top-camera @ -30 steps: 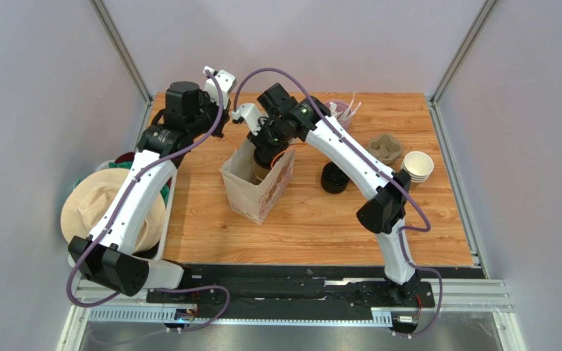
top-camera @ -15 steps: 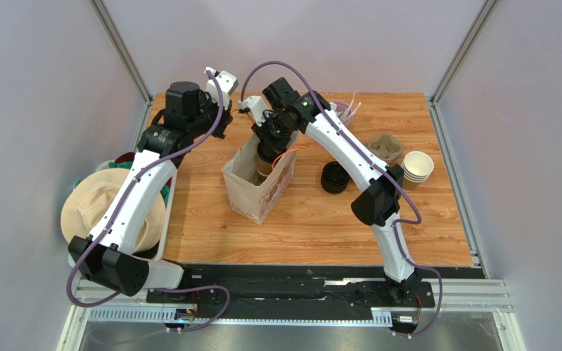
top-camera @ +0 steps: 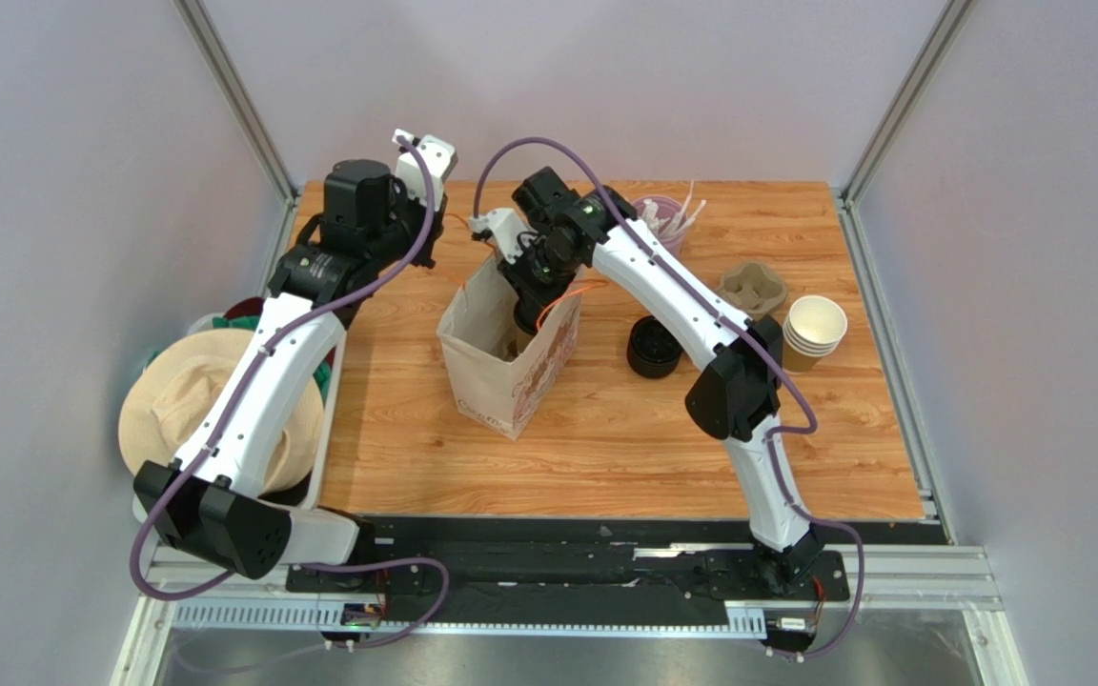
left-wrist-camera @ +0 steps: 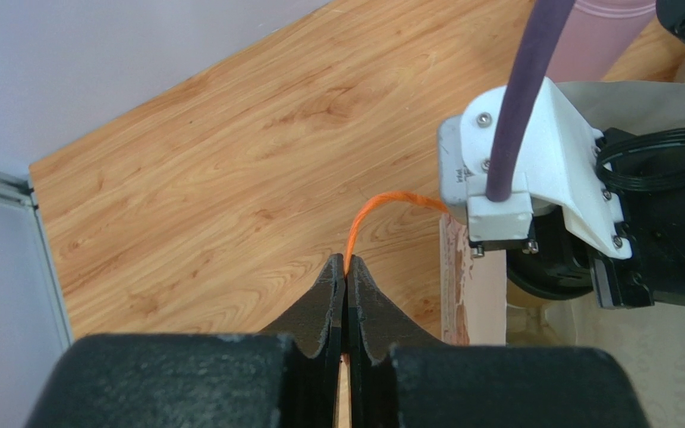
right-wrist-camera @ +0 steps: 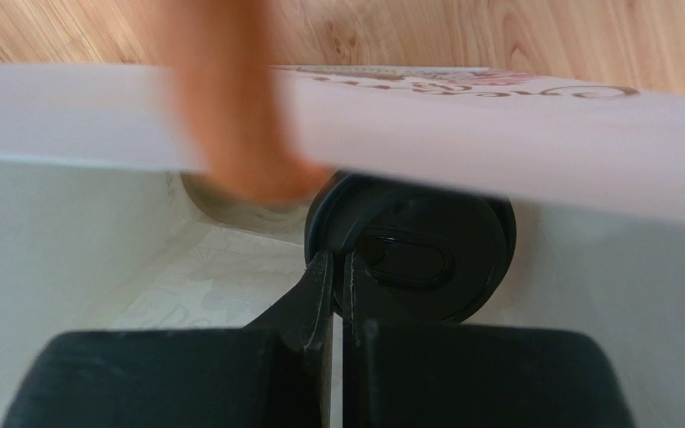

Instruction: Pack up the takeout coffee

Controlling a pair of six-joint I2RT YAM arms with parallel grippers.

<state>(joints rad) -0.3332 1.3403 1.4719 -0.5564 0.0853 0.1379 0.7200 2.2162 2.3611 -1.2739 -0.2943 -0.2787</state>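
Right wrist view: the coffee, its round glossy black lid up, sits inside the white-lined paper bag. The right gripper is closed, tips at the lid's nine o'clock rim; I can't tell if it pinches the lid. The left gripper, at the bag's eleven o'clock, pinches its thin orange cord handle.
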